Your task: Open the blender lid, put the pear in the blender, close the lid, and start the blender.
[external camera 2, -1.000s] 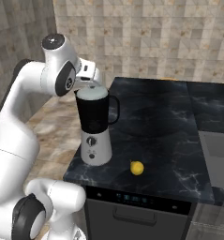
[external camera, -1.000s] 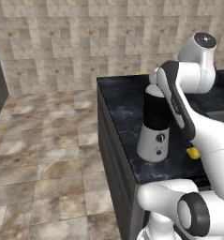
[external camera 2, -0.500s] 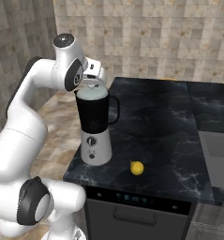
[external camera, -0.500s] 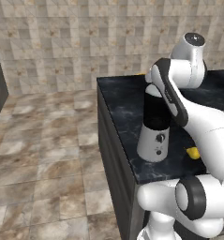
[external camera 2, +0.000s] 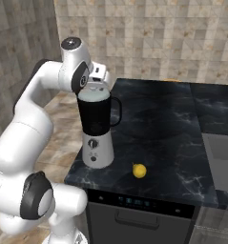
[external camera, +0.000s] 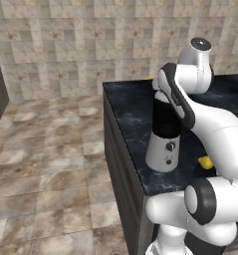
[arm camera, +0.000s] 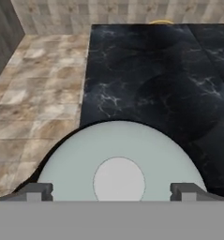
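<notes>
One blender (external camera 2: 97, 127) is recorded left of centre in the right base view, near the counter (external camera 2: 172, 133) edge, its blender lid (arm camera: 118, 166) seated on the jar rim. In the hand view the lid lies at lower centre, its knob (arm camera: 119, 181) placed between the two fingertips (arm camera: 38, 191), with the gripper (arm camera: 117, 191) spread wide and nothing grasped. The pear (external camera 2: 139, 170) is catalogued on the counter right of the blender base, apart from it.
</notes>
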Robot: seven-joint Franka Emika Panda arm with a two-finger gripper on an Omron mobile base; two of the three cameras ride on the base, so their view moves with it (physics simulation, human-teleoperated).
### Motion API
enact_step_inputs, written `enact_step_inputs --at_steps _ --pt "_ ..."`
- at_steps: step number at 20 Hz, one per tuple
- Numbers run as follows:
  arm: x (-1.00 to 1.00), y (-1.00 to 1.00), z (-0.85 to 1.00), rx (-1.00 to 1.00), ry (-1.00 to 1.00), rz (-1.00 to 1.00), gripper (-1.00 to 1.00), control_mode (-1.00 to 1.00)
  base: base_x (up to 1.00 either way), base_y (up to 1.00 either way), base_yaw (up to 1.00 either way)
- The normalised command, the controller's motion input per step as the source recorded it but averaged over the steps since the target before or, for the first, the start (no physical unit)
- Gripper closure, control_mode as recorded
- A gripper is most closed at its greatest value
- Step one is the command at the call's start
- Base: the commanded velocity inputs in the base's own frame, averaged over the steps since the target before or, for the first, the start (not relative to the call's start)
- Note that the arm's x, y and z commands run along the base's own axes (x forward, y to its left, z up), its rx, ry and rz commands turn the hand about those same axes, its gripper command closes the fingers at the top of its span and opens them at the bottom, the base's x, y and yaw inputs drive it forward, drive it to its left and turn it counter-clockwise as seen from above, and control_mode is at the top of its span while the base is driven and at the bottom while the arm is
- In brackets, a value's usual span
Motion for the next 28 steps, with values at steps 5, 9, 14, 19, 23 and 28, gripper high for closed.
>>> enact_step_inputs --at_steps 5,9,14,19,23,28 --pt "0.14 -0.05 -0.11 0.0 0.02 0.0 -1.0 -1.0 0.0 0.0 0.0" --pt "0.01 -0.03 -0.06 0.0 0.0 0.0 -1.0 -1.0 0.0 0.0 0.0" --pt "-0.01 -0.01 -0.1 0.0 0.0 0.0 1.0 -1.0 0.0 0.0 0.0" --pt "0.0 0.0 -0.08 0.0 0.0 0.0 1.0 -1.0 0.0 0.0 0.0" --pt "0.0 0.0 0.0 0.0 0.0 0.0 1.0 -1.0 0.0 0.0 0.0" --pt "0.0 0.03 0.52 -0.02 -0.09 -0.02 1.0 -1.0 0.0 0.0 0.0"
